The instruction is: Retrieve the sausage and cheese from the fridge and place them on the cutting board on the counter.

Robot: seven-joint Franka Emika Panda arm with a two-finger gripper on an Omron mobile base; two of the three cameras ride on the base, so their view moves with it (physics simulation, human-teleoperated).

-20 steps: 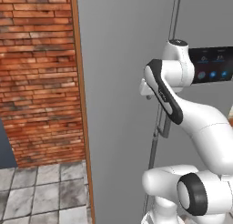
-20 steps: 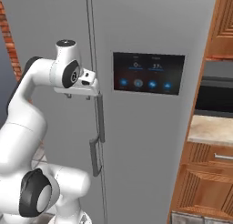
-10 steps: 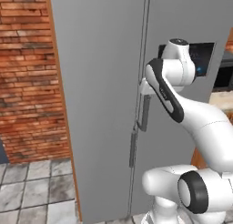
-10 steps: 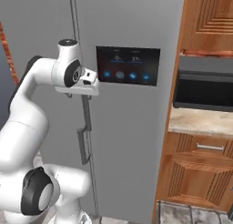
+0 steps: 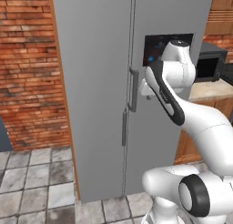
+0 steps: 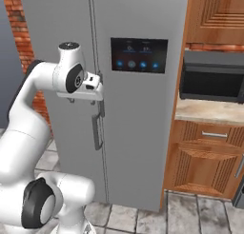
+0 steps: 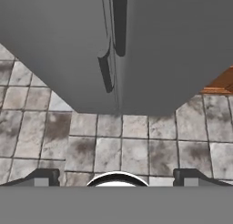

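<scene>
The fridge [image 5: 95, 82] stands closed, a tall grey block between a brick wall [image 5: 27, 68] on one side and wooden cabinets [image 6: 209, 157] on the other; any sausage or cheese would be behind its 2 doors, so neither can be seen. To the side of the fridge a stretch of beige counter [image 6: 209, 112] runs beneath a dark oven [image 6: 214, 78], with no cutting board in sight there. A dark control panel [image 6: 139, 54] sits on 1 fridge door, and 2 long thin handles flank the seam between the doors: the upper handle [image 5: 133, 89] and the lower handle [image 5: 124, 127]. The gripper [image 6: 101, 88] hangs well short of the upper handle, not yet around it, and the hand view shows its fingertips [image 7: 43, 177] spread wide with nothing between them. The door will likely feel heavy and stiff against its seal, and the handle looks rigid and smooth, so a hold around the handle's middle, well seated, seems the safest.
</scene>
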